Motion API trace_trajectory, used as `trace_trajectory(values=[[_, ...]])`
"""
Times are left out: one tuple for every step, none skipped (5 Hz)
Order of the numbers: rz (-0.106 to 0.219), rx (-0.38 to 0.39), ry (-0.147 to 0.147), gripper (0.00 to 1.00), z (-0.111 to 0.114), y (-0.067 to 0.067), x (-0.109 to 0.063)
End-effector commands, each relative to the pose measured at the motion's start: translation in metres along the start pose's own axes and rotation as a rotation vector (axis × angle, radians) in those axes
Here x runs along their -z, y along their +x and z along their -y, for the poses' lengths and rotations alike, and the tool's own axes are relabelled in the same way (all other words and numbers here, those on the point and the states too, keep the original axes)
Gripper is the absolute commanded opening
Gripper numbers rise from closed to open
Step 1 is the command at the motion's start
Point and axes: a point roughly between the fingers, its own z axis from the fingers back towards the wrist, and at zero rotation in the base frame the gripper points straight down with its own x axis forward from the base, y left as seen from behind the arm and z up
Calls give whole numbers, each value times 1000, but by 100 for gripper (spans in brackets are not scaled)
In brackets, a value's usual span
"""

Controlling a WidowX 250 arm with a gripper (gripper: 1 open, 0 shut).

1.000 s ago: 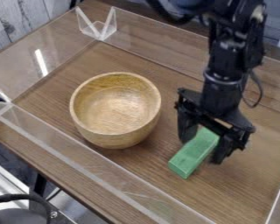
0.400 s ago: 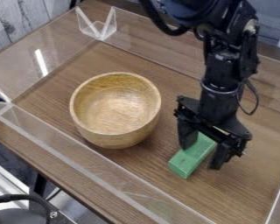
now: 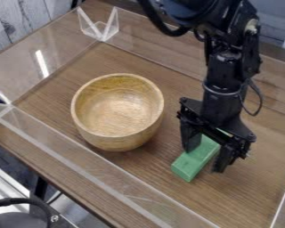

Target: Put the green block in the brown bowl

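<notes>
You're looking at early stage: gripper [image 3: 215, 143] spread wide, straddling far end of green block [image 3: 196, 160], not pinching. Block lying on table at bowl's 4 o'clock. Brown bowl [image 3: 118, 109] sitting empty. Grasp, lift, drop remaining.

Green block [image 3: 195, 161] flat on table, brown bowl [image 3: 118, 110] upright beside it

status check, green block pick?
Gripper open, straddling green block on table. Not gripped yet. Brown bowl empty, beside it. Path clear.
</notes>
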Motion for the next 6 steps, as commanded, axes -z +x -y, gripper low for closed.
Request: trace_trajectory(values=[[22,6,-13,100,0,2,0],[20,8,-20,100,1,2,3],[17,11,-25,100,2,1,5],[9,12,-28,100,3,0,9],[2,14,-30,100,3,-1,12],[-7,15,-32,100,3,-3,15]])
